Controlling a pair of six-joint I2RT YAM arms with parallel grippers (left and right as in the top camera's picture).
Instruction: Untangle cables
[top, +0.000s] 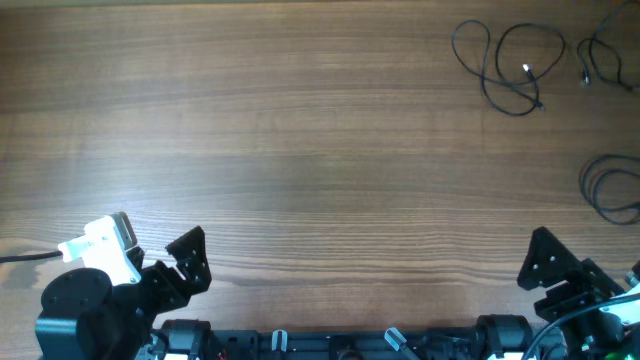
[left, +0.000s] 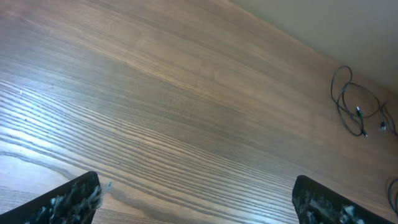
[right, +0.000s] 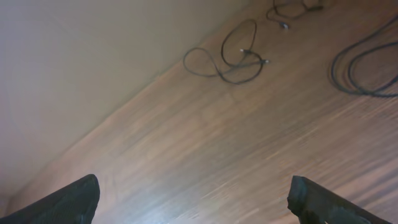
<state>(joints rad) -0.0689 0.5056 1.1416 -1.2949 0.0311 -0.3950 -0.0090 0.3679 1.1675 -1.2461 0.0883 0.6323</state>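
**Here: cables far ahead of the right arm**

Thin dark grey-black looped cables (top: 510, 68) with small metallic plug ends, lying on the brown wood-grain table (top: 300, 150) well ahead of the black two-finger right gripper (top: 556, 268) and slightly toward its inner side; further coils ahead on its outer side. Much farther from the black two-finger left gripper (top: 185, 262), ahead and far across to its right. Main loop stretched roughly crosswise to the right arm's reach. Both grippers spread wide, grasping nothing. Nearer arm, by judgement: right.
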